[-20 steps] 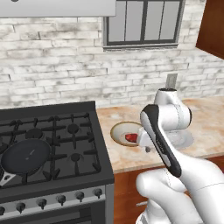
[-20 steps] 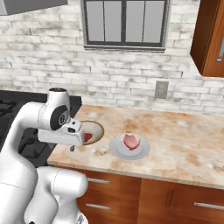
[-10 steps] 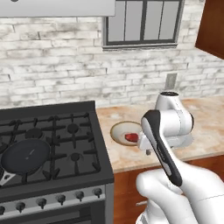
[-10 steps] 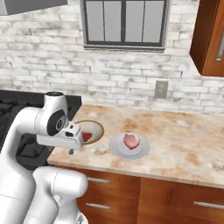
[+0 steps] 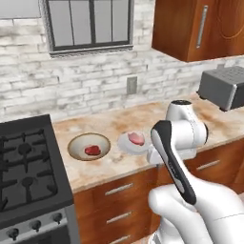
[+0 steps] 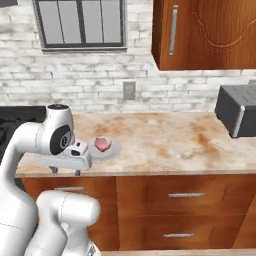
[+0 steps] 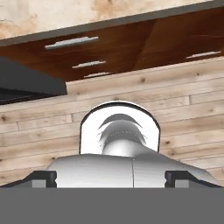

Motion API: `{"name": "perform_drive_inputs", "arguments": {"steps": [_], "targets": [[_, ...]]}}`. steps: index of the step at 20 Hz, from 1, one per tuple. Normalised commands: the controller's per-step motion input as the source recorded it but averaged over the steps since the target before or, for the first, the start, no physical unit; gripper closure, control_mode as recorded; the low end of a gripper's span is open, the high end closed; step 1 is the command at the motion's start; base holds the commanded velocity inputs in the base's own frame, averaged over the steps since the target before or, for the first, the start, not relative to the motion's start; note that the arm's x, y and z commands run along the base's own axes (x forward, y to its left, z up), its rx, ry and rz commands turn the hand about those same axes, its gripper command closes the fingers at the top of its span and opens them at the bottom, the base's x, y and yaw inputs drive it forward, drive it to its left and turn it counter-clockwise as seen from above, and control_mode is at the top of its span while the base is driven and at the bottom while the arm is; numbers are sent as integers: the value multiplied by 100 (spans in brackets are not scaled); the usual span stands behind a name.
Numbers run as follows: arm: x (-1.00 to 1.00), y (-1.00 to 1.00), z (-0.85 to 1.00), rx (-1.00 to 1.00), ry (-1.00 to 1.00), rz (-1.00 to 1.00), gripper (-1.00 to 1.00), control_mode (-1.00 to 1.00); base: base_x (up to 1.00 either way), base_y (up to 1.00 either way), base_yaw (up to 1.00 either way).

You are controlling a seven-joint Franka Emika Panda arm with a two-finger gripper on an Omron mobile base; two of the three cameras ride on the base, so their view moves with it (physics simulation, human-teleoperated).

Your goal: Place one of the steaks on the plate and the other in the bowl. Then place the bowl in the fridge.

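The tan bowl sits on the counter beside the stove, with the deep red steak inside it. Right of it the whitish plate carries the pale pink steak; plate and steak also appear in the right base view. My gripper hangs at the counter's front edge, in front of the plate, fingers pointing down. It is open and empty. In the hand view the gripper looks down at the wooden floor and drawer fronts. The fridge is out of view.
A dark toaster stands on the counter at the right. The black stove is at the left. A brown wall cabinet hangs above the counter, and drawers run below it.
The whole picture has slid left, so the base has driven right: less stove shows and the toaster has come into view. Steaks, bowl and plate lie as before. The gripper stays open.
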Motion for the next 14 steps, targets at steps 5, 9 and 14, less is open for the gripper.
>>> {"name": "perform_drive_inputs", "arguments": {"steps": [5, 9, 14], "targets": [[0, 0, 0, 0, 0, 0, -100, 100, 1, -79, -79], [0, 0, 0, 0, 0, 0, -100, 100, 0, -64, -81], [0, 0, 0, 0, 0, 0, -100, 100, 0, -35, -90]]}}
